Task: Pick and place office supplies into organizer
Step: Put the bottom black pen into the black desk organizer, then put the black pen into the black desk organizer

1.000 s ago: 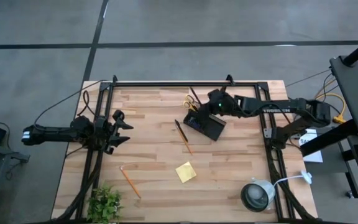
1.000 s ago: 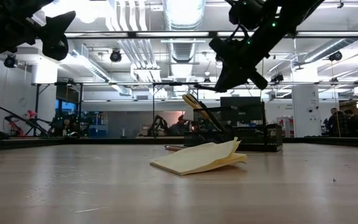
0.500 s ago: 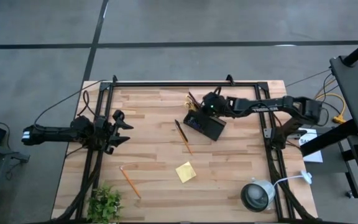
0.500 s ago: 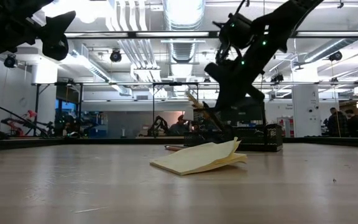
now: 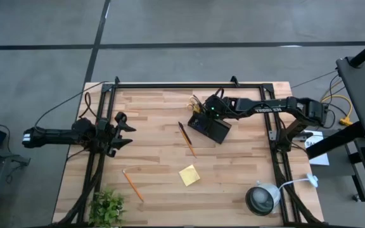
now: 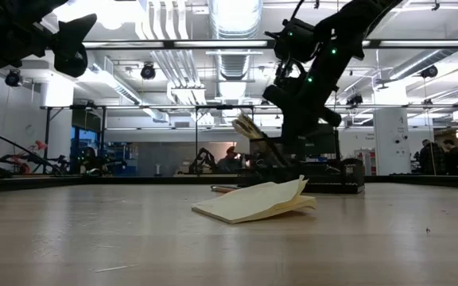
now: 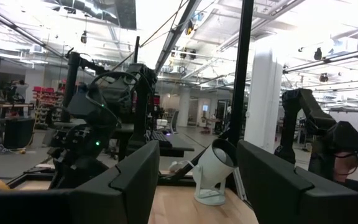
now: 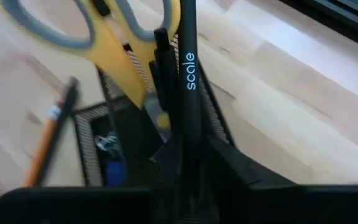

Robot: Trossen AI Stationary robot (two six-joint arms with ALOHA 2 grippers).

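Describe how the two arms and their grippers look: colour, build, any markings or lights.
Both arms are dark, slim and jointed. The right arm carries white lettering along one link and a small green light near its gripper. The left gripper has two black fingers; its fingers look broad, flat and matte in the wrist view.

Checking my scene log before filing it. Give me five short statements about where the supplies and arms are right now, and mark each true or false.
1. The right gripper is over the organizer. True.
2. The scissors lie flat on the bare table. False: they stand in the organizer's cup.
3. The sticky-note pad lies on the table, outside the organizer. True.
4. The left gripper holds the orange pencil. False: it waits at the table's left edge; the pencil lies on the wood.
5. The lamp sits beside the plant. False: they are at opposite corners.
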